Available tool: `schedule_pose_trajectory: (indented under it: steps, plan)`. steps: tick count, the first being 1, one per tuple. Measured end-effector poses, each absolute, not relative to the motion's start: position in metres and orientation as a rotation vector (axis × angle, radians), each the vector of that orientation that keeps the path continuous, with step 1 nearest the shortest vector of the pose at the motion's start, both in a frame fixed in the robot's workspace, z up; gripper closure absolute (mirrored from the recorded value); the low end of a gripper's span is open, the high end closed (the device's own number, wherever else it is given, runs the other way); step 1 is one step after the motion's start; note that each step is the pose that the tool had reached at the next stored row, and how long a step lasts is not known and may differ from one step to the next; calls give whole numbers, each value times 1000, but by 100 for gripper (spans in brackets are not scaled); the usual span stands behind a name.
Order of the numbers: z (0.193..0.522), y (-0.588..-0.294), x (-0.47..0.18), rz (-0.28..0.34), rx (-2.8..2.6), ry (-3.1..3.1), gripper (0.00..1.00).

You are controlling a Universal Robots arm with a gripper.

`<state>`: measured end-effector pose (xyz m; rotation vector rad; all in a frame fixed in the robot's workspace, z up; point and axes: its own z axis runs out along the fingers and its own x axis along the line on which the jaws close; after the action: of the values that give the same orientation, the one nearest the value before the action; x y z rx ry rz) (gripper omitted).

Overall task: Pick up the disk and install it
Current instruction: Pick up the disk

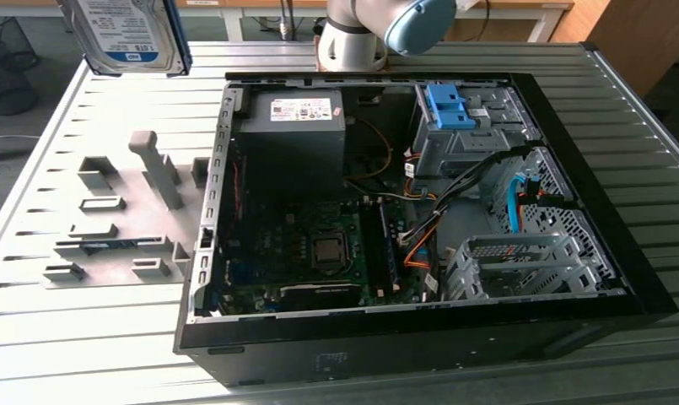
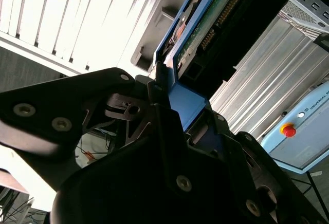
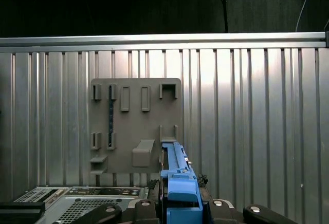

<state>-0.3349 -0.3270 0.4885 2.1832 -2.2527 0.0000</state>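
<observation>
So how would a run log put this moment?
gripper: shut on disk | disk: in air, outside case | case: open

The exterior view looks steeply down on the slatted worktop [image 1: 609, 93] and open computer case [image 1: 406, 228]. The first wrist view faces the worktop from high above and shares the grey holder plate [image 3: 136, 126] with the exterior view. The second wrist view sits close behind the gripper [image 2: 172, 98], sighting along the disk [image 2: 205, 26].
</observation>
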Motion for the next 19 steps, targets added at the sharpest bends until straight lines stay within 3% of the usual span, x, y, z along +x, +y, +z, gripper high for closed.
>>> schedule_pose_trajectory:
  steps: [19]
  plan:
    - [489, -327, -330, 0, 2183, -2253, 64]
